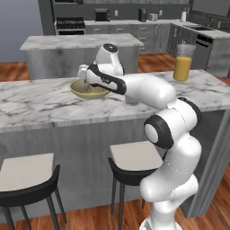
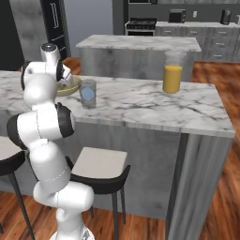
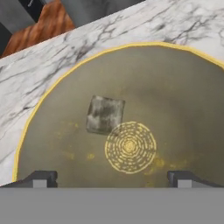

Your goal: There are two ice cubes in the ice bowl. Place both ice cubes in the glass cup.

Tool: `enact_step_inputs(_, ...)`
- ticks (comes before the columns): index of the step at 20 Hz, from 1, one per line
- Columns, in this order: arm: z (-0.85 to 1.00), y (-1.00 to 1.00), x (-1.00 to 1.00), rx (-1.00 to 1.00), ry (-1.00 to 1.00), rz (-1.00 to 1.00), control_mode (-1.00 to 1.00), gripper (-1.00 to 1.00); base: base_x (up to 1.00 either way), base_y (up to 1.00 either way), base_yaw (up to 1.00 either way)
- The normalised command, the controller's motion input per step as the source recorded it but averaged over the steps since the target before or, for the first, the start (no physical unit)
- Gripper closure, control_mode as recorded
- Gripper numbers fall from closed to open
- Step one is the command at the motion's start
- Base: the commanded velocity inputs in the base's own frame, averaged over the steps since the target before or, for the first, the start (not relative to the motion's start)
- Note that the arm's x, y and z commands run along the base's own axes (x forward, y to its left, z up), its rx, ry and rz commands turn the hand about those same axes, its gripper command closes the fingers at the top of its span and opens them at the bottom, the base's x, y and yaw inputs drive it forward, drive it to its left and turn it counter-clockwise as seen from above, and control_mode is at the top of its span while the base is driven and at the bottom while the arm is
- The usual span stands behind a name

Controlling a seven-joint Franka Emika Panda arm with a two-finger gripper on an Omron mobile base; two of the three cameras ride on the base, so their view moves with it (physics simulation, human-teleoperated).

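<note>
The ice bowl [image 3: 52, 92], tan-yellow with a greyish inside, lies right under my hand. One ice cube [image 3: 105, 114], pale and translucent, rests on its floor left of the yellow ring pattern. My gripper [image 3: 112, 179] hangs open just above the bowl's inside, fingertips [image 3: 41, 178] wide apart, nothing between them, the cube ahead of them. From the base, the gripper [image 1: 86, 84] dips into the ice bowl [image 1: 90, 93] on the marble counter. The glass cup [image 2: 88, 93] stands just right of the ice bowl [image 2: 71, 86], with a pale-blue shape inside it.
A tall glass of orange juice [image 2: 172, 72] stands further right on the counter [image 2: 140, 105]; it also appears at the far right [image 1: 183, 64]. Black stools [image 1: 130, 164] sit below the counter's near edge. A second island stands behind.
</note>
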Motion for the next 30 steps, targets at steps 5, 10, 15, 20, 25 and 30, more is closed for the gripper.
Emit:
enact_step_inputs(5, -0.15, 0.05, 0.27, 0.0, 0.02, 0.0, -1.0, -1.0, 0.0, 0.0, 0.0)
enact_step_inputs(10, -0.18, 0.05, 0.24, 0.0, 0.01, 0.0, -1.0, -1.0, 0.0, 0.0, 0.0)
enact_step_inputs(15, -0.26, 0.06, 0.17, 0.0, 0.0, 0.0, -1.0, -1.0, 0.0, 0.0, 0.0)
enact_step_inputs(20, -0.21, 0.07, 0.17, 0.0, 0.0, 0.0, -1.0, -1.0, 0.0, 0.0, 0.0)
enact_step_inputs(25, -0.18, 0.13, 0.22, 0.0, 0.0, 0.0, -1.0, -1.0, 0.0, 0.0, 0.0)
enact_step_inputs(30, -0.14, 0.11, 0.26, 0.0, 0.0, 0.0, -1.0, -1.0, 0.0, 0.0, 0.0)
